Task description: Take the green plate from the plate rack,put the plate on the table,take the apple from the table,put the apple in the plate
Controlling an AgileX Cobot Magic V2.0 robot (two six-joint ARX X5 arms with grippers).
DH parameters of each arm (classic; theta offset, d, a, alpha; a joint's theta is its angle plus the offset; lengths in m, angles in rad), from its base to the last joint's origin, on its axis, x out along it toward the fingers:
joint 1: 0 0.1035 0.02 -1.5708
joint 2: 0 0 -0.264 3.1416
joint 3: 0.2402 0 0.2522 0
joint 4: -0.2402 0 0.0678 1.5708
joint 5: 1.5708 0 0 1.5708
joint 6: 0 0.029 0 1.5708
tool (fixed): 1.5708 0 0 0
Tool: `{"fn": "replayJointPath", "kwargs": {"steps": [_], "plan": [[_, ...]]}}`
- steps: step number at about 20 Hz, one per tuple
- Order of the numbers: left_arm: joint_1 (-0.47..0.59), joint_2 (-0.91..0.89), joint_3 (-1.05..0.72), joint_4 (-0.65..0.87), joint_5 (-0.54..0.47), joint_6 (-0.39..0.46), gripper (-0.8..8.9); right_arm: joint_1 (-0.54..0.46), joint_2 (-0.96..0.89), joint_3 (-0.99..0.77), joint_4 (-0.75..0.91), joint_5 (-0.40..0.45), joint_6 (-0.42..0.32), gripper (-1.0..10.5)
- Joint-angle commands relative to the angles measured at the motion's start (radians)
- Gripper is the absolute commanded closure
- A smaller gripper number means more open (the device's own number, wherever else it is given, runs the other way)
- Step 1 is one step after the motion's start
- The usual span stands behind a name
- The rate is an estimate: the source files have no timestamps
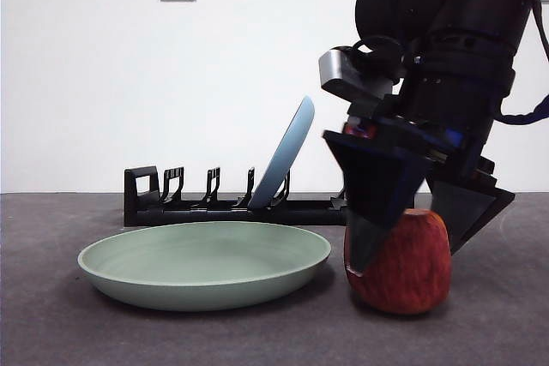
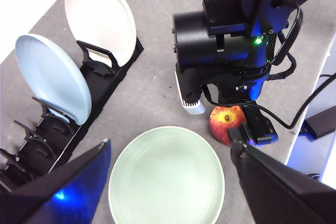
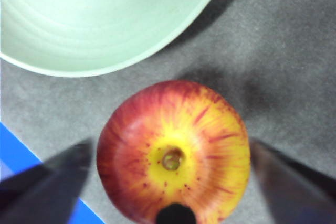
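Green plate (image 1: 204, 263) flat on table (image 1: 51, 332); apple (image 1: 403, 265) beside (upright).

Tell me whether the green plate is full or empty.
Empty. The green plate shows only its bare inside; the apple sits beside it on the table.

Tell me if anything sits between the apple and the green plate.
Nothing visible does. The apple stands on bare table right beside the green plate, with the right gripper straddling it, jaws open.
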Motion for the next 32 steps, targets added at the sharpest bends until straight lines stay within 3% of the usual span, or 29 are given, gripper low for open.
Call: {"fn": "replayJointPath", "kwargs": {"steps": [1, 7, 12, 21, 26, 30, 32], "plan": [[-0.001, 0.0, 0.007, -0.019, -0.001, -0.013, 4.32, 0.003, 0.008, 0.002, -0.003, 0.002, 0.014, 9.6], [-0.001, 0.0, 0.007, -0.082, -0.012, -0.013, 4.32, 0.021, -0.089, 0.006, 0.019, 0.059, 0.061, 9.6], [-0.001, 0.0, 0.007, -0.099, -0.056, -0.013, 4.32, 0.065, -0.142, 0.093, 0.134, 0.082, 0.084, 9.6], [-0.001, 0.0, 0.007, -0.108, -0.056, -0.013, 4.33, 0.138, 0.219, 0.366, 0.174, 0.082, 0.05, 9.6], [-0.001, 0.0, 0.007, -0.111, -0.056, -0.013, 4.33, 0.199, 0.349, 0.387, 0.167, 0.127, 0.005, 9.6], [-0.001, 0.0, 0.007, -0.112, -0.056, -0.013, 4.33, 0.225, 0.352, 0.387, 0.155, 0.163, -0.026, 9.6], [-0.001, 0.0, 0.007, -0.112, -0.056, -0.013, 4.33, 0.223, 0.352, 0.387, 0.154, 0.163, -0.028, 7.6]]}}
